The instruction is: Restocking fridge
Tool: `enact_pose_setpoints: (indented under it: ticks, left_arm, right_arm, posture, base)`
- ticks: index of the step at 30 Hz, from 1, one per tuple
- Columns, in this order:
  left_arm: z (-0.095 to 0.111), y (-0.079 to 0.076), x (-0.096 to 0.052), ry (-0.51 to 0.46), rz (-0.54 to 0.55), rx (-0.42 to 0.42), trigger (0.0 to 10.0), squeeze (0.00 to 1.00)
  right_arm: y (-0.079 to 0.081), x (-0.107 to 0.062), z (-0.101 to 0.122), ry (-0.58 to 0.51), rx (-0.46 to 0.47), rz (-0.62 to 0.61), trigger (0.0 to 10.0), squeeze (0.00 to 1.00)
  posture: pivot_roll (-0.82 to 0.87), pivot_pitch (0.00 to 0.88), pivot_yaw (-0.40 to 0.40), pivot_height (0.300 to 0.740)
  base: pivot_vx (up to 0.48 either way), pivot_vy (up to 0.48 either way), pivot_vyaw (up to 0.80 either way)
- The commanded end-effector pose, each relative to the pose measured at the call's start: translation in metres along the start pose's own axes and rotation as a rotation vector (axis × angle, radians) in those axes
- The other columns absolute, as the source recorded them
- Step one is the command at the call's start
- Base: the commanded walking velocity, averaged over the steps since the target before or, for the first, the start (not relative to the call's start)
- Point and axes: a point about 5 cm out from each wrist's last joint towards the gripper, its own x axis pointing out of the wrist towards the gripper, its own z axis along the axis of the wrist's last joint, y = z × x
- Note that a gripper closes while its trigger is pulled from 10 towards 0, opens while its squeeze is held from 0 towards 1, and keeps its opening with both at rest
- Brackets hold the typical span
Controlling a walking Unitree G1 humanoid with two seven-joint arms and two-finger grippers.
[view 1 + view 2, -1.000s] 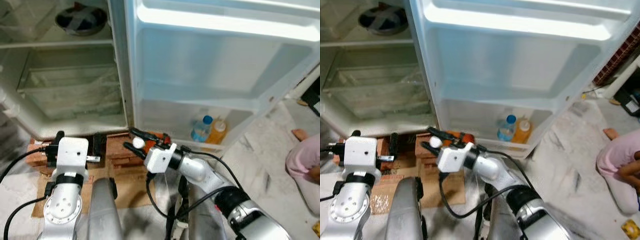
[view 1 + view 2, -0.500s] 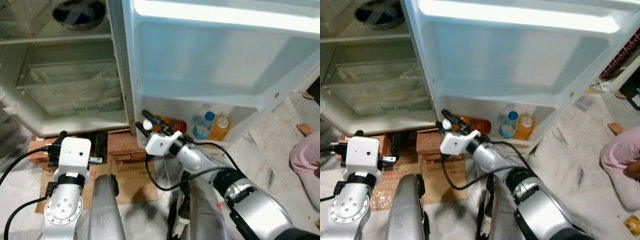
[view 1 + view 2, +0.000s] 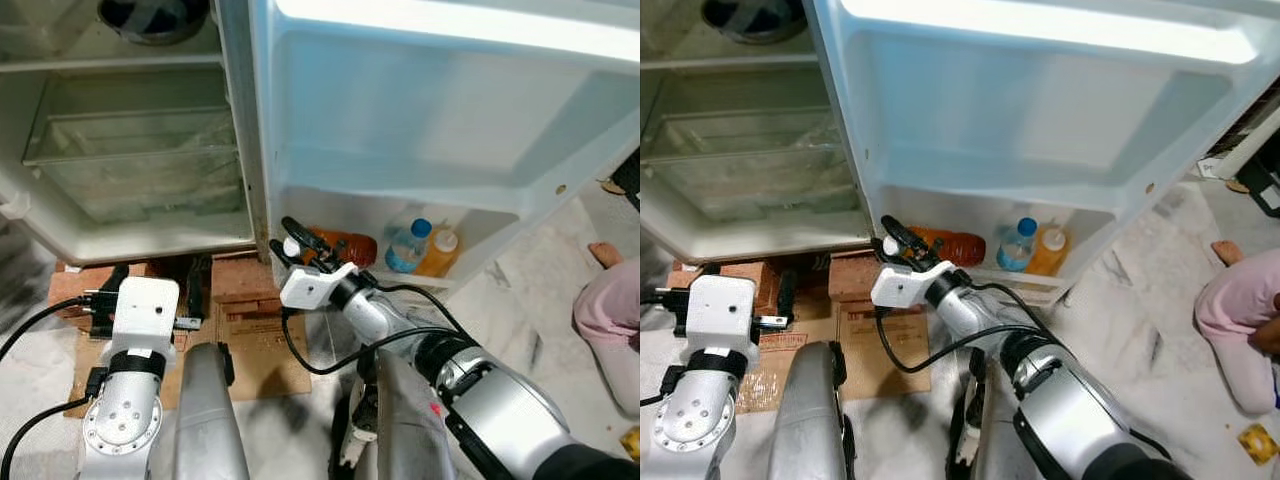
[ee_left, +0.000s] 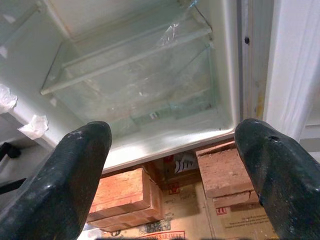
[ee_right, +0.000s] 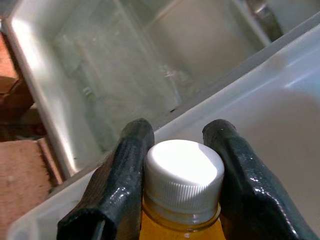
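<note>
Now lower in door shelf [image 3: 470,262]: right pincer [image 3: 291,245]-held amber bottle [image 3: 345,246], beside water bottle [image 3: 406,247].

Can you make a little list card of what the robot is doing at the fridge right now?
Place: open fridge, door swung wide
Right hand: shut on an orange bottle at its white cap, at the door's bottom shelf
Left hand: open, empty, facing the fridge
Already on shelf: water bottle, yellow bottle
Under fridge: bricks, cardboard
Nearby: a person on the floor
</note>
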Motion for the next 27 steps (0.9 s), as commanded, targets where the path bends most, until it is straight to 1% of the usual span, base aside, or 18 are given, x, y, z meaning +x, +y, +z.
enact_pose_setpoints:
  ticks: [1, 3, 5, 8, 9, 10, 11, 14, 16, 17, 20, 21, 23, 25, 27]
  left_arm:
    - [0.001, 0.001, -0.003, -0.001, 0.007, 0.016, 10.0, 0.0]
    - [0.003, -0.001, -0.002, -0.004, 0.004, 0.014, 10.0, 0.0]
    - [0.004, -0.003, -0.001, -0.008, 0.001, 0.012, 10.0, 0.0]
    - [0.005, -0.003, 0.0, -0.012, -0.001, 0.012, 10.0, 0.0]
    - [0.005, -0.003, 0.001, -0.018, -0.002, 0.018, 10.0, 0.0]
    - [0.005, -0.003, 0.002, -0.019, -0.003, 0.017, 10.0, 0.0]
    - [0.005, -0.003, 0.002, -0.019, -0.003, 0.017, 10.0, 0.0]
    - [0.005, -0.004, 0.003, -0.019, -0.001, 0.016, 10.0, 0.0]
    - [0.006, -0.004, 0.004, -0.021, -0.001, 0.015, 10.0, 0.0]
    - [0.006, -0.005, 0.005, -0.022, 0.0, 0.013, 10.0, 0.0]
    - [0.006, -0.005, 0.006, -0.023, 0.003, 0.011, 10.0, 0.0]
    - [0.006, -0.004, 0.006, -0.023, 0.006, 0.01, 10.0, 0.0]
    - [0.006, -0.003, 0.006, -0.022, 0.009, 0.009, 10.0, 0.0]
    - [0.006, -0.002, 0.007, -0.02, 0.011, 0.009, 10.0, 0.0]
    - [0.006, -0.002, 0.008, -0.02, 0.012, 0.008, 10.0, 0.0]
  right_arm:
    - [0.006, -0.003, -0.003, 0.027, -0.002, 0.031, 10.0, 0.0]
    - [0.009, -0.006, -0.007, 0.061, 0.035, 0.048, 10.0, 0.0]
    - [0.011, -0.007, -0.008, 0.072, 0.058, 0.066, 10.0, 0.0]
    - [0.012, -0.007, -0.01, 0.111, 0.145, 0.081, 10.0, 0.0]
    - [0.012, -0.008, -0.01, 0.111, 0.135, 0.091, 10.0, 0.0]
    - [0.014, -0.009, -0.012, 0.124, 0.157, 0.104, 10.0, 0.0]
    - [0.014, -0.009, -0.012, 0.124, 0.157, 0.104, 10.0, 0.0]
    - [0.017, -0.012, -0.016, 0.175, 0.218, 0.132, 10.0, 0.0]
    - [0.016, -0.012, -0.019, 0.204, 0.232, 0.128, 10.0, 0.0]
    - [0.013, -0.012, -0.022, 0.223, 0.239, 0.118, 10.0, 0.0]
    - [0.007, -0.011, -0.026, 0.251, 0.183, 0.096, 10.0, 0.0]
    - [-0.002, -0.011, -0.032, 0.292, 0.186, 0.054, 10.0, 0.0]
    - [-0.011, -0.01, -0.038, 0.332, 0.192, 0.013, 10.0, 0.0]
    - [-0.024, -0.013, -0.048, 0.403, 0.193, -0.038, 10.0, 0.0]
    - [-0.031, -0.017, -0.055, 0.446, 0.178, -0.06, 10.0, 0.0]
  posture:
    - [0.31, 0.267, -0.081, 0.57]
    - [0.31, 0.264, -0.082, 0.57]
    - [0.31, 0.265, -0.08, 0.57]
    - [0.3, 0.267, -0.081, 0.57]
    - [0.3, 0.267, -0.082, 0.57]
    - [0.3, 0.265, -0.081, 0.57]
    - [0.3, 0.265, -0.081, 0.57]
    - [0.3, 0.262, -0.083, 0.57]
    - [0.3, 0.259, -0.083, 0.57]
    - [0.3, 0.256, -0.083, 0.57]
    - [0.3, 0.253, -0.083, 0.57]
    - [0.3, 0.25, -0.083, 0.57]
    - [0.3, 0.247, -0.082, 0.57]
    - [0.3, 0.242, -0.081, 0.57]
    - [0.3, 0.242, -0.08, 0.57]
  base:
    - [0.0, 0.0, 0.0]
    - [0.0, 0.0, 0.0]
    - [0.0, 0.0, 0.0]
    - [0.0, 0.0, 0.0]
    - [0.0, 0.0, 0.0]
    - [0.0, 0.0, 0.0]
    - [0.0, 0.0, 0.0]
    - [0.0, 0.0, 0.0]
    - [0.0, 0.0, 0.0]
    - [0.0, 0.0, 0.0]
    - [0.0, 0.0, 0.0]
    - [0.0, 0.0, 0.0]
    - [0.0, 0.0, 0.0]
    - [0.0, 0.0, 0.0]
    - [0.0, 0.0, 0.0]
